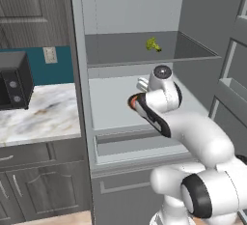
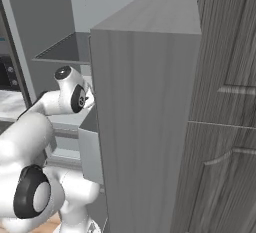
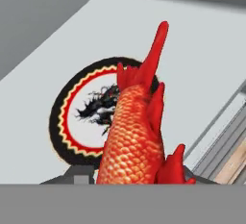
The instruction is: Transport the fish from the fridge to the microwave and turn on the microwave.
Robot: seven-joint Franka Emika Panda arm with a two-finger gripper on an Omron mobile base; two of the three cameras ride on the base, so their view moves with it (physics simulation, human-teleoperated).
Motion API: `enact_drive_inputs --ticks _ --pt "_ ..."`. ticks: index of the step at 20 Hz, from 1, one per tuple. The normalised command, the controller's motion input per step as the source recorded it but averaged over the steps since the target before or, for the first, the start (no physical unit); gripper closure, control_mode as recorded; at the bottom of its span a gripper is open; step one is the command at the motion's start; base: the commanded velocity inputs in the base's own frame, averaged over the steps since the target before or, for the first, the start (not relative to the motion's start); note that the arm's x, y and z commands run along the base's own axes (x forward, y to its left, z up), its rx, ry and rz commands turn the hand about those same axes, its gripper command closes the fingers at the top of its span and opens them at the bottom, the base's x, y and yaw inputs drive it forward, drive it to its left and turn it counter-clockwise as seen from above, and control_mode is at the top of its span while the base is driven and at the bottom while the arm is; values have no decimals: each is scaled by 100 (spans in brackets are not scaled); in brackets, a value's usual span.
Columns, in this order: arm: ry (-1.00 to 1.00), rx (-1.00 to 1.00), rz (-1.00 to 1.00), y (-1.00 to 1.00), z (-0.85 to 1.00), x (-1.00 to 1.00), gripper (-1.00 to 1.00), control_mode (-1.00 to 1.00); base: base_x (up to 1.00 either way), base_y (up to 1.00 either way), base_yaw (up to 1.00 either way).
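Note:
The red-orange scaly fish point(image 3: 137, 131) rises close in front of the hand camera, tail fin pointing up. My gripper point(image 3: 136, 176) is shut on the fish at its lower body, and grey finger parts show on either side. Below and behind it, a round white plate point(image 3: 77, 117) with a black and red rim lies on the pale shelf of the fridge point(image 1: 78, 74). In the left base view my hand point(image 1: 143, 83) reaches into the open fridge over its middle shelf, and the wrist hides the fingers. The microwave is at the left edge of that view.
A small yellow-green vegetable point(image 1: 153, 44) lies on the upper shelf. A drawer point(image 1: 135, 144) sits below the middle shelf. The open fridge door point(image 2: 145, 127) stands close on the arm's right. A marble counter point(image 1: 38, 113) with a black two-knob microwave point(image 1: 12, 81) lies left.

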Motion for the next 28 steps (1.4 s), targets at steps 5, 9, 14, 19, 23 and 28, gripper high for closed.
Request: enact_drive_inputs --ticks 5,9,14,19,23,28 --pt "0 0 2 0 43 -65 100 -100 0 0 0" --pt "0 0 14 0 35 -52 100 -100 0 0 0" --pt "3 0 17 0 28 -56 100 -100 0 0 0" --pt "8 0 8 0 41 -45 100 -100 0 0 0" --pt "5 0 2 0 40 -39 100 -100 0 0 0" --pt "0 0 5 0 28 -39 100 -100 0 0 0"
